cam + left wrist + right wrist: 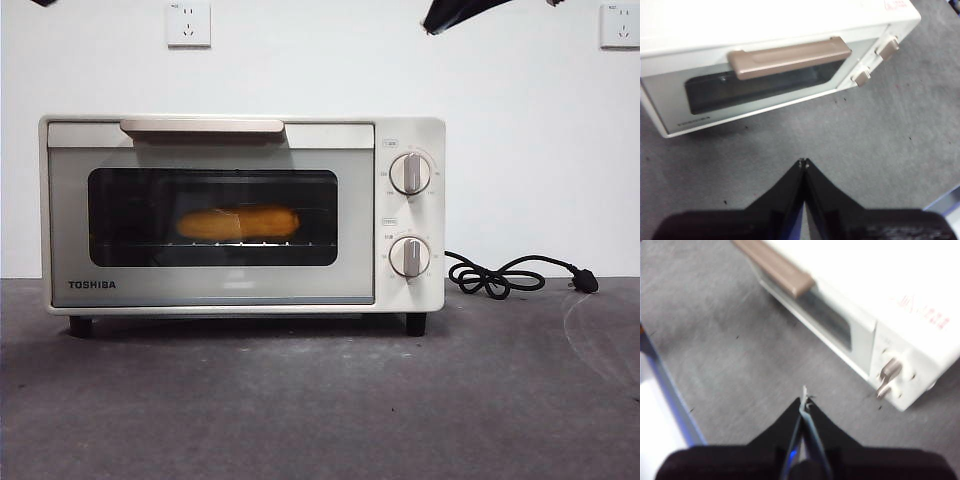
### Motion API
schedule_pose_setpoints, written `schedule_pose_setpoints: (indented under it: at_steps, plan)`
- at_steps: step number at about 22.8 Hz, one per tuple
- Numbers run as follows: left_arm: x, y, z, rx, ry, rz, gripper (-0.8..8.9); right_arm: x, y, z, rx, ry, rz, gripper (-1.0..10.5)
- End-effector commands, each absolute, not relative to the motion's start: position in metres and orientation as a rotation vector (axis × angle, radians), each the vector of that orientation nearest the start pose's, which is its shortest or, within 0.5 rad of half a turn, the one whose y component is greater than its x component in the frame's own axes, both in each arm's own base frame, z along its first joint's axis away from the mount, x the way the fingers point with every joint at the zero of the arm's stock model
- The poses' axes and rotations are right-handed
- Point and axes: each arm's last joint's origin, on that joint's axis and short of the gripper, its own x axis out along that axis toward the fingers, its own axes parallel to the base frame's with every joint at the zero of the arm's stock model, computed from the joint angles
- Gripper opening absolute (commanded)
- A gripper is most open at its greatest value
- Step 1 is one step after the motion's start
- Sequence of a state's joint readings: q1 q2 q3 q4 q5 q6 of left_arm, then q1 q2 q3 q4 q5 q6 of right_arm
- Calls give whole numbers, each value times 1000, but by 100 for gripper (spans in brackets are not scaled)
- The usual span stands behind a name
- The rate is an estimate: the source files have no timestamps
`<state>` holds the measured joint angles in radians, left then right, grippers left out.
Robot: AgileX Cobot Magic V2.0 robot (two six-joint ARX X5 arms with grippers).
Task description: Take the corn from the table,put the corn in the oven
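The corn (238,222) lies on the rack inside the cream-white oven (240,290), seen through the dark glass of the closed door. The oven stands on the dark grey table (320,400). My left gripper (803,162) hangs shut and empty above the table in front of the oven (765,30), facing its beige handle (790,56). My right gripper (804,401) is also shut and empty, held above the table off the oven's (890,300) knob end. In the front view only black tips of both grippers show at the top edge.
The oven's black cord (510,275) lies coiled on the table to the right of the oven, its plug at the far right. Two knobs (410,173) sit on the oven's right panel. Wall sockets (188,22) are behind.
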<state>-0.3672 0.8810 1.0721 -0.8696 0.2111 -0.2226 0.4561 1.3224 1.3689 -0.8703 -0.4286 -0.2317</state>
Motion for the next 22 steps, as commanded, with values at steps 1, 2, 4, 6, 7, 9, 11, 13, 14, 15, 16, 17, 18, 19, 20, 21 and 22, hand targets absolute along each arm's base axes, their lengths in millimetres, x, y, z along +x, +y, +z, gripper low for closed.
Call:
schedule_pose_setpoints:
  at_steps: [1,2,4,6,7,9,11,13,14,15,16,17,18,19,20,21,22]
  plan:
    - [143,-60,352,-166,740,-462,-3,233,127,363,-223,714,907,1]
    - [143,-59,353,-168,737,-457,-3,234,127,364,-226,702,899,1]
    - [142,-56,354,-173,726,-447,-4,235,127,365,-233,681,884,1]
    - [139,-53,356,-180,711,-435,-4,237,128,366,-241,665,866,1]
    - [137,-51,357,-185,699,-427,-4,237,128,367,-245,657,856,1]
    - [132,-46,360,-195,669,-409,-4,238,128,368,-252,643,837,1]
    - [123,-39,365,-205,622,-388,-4,239,127,368,-259,633,820,1]
    - [113,-32,375,-232,513,-363,-3,240,127,368,-266,633,800,1]
    - [108,-28,383,-270,419,-354,-4,240,127,368,-270,634,789,1]
    - [103,-26,391,-295,318,-350,-4,240,127,368,-274,634,782,1]
    - [98,-23,401,-309,182,-353,-4,240,126,368,-277,635,775,1]
    - [92,-21,410,-304,34,-359,-4,240,126,368,-279,635,769,1]
    - [87,-19,417,-287,-93,-366,-4,240,126,368,-280,635,764,1]
    - [81,-17,422,-261,-235,-373,-4,240,126,368,-283,635,760,1]
    - [76,-16,425,-239,-348,-386,-3,241,126,368,-284,636,757,1]
    - [70,-15,426,-218,-465,-405,-4,241,126,368,-284,636,755,1]
    - [65,-14,425,-196,-563,-427,-4,241,126,368,-284,636,755,1]
